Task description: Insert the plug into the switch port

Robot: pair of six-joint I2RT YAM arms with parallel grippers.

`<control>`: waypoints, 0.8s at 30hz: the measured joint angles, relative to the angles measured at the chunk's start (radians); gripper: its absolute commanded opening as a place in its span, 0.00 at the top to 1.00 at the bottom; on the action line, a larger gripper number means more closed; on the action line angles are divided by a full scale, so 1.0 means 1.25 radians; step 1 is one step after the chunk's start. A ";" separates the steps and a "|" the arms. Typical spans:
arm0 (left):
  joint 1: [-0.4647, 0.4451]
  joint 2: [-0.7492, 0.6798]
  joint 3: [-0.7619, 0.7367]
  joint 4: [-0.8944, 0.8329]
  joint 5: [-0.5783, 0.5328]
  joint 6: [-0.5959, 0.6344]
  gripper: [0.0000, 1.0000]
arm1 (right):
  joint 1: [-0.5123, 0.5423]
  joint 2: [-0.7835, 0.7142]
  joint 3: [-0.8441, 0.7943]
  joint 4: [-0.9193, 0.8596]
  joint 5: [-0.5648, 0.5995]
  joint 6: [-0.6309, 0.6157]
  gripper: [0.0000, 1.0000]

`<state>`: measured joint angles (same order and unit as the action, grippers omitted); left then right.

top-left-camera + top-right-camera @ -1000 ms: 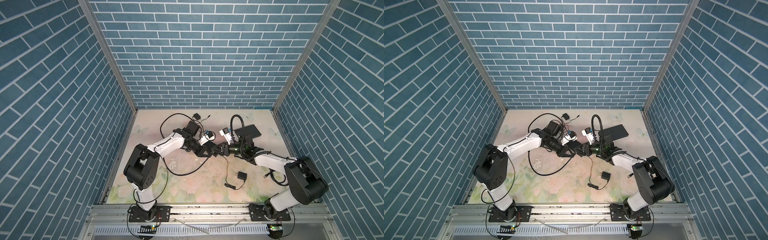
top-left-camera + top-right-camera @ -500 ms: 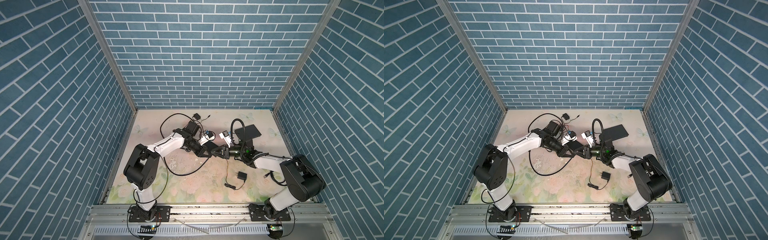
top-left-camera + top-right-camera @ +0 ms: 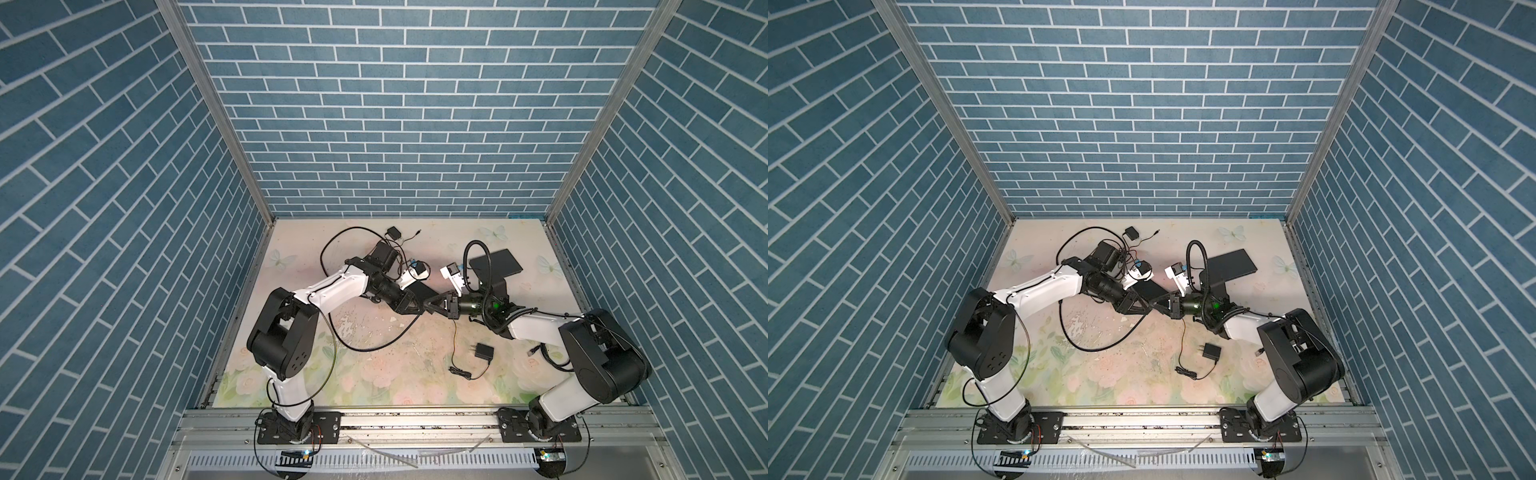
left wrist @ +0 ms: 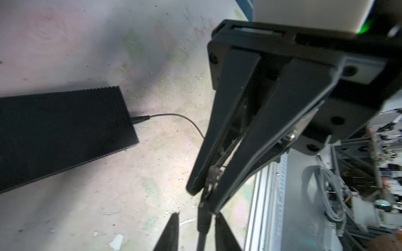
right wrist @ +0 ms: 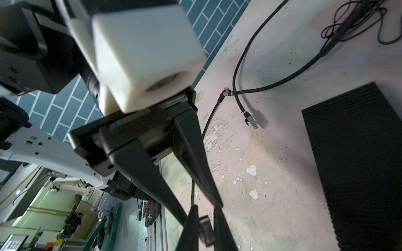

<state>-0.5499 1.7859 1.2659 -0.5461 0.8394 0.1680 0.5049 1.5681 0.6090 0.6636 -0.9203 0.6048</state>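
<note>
table [image 3: 395, 386] centre: left gripper [image 4: 196, 217] and right gripper [image 4: 205, 200] tip to tip, plug [image 5: 205, 229] in the right one | switch [image 3: 429, 290] just behind them | flat box [image 3: 498, 266] 2 o'clock | adapter [image 3: 483, 352] 4 o'clock | cable loop [image 3: 365, 362] 8 o'clock | second adapter [image 3: 392, 232] 12 o'clock, rear

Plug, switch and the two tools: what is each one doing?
Right tool, shut on plug.
Left tool, open, either side of cable.
Plug, not yet in switch.
Switch, flat on table, thin lead plugged in.
</note>
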 measured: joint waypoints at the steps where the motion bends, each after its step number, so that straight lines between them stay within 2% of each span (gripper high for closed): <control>1: 0.002 -0.002 -0.007 0.010 -0.018 -0.006 0.56 | 0.000 0.000 -0.003 0.000 0.014 0.012 0.91; 7: -0.003 -0.105 -0.155 0.160 -0.141 -0.039 0.51 | 0.000 0.000 -0.010 -0.002 0.099 0.118 0.90; 12: -0.062 -0.210 -0.311 0.365 -0.240 -0.042 0.52 | 0.001 -0.001 -0.010 -0.017 0.150 0.189 0.90; 18: -0.103 -0.197 -0.363 0.523 -0.323 -0.035 0.58 | 0.005 -0.030 -0.009 -0.098 0.195 0.232 0.90; 24: -0.127 -0.133 -0.353 0.596 -0.366 -0.031 0.62 | 0.006 -0.045 -0.009 -0.139 0.224 0.268 0.90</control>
<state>-0.7086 1.6196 0.8242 0.1993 0.3820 0.1295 0.5125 1.5112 0.5983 0.4900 -0.6403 0.9401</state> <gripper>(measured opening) 0.387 0.118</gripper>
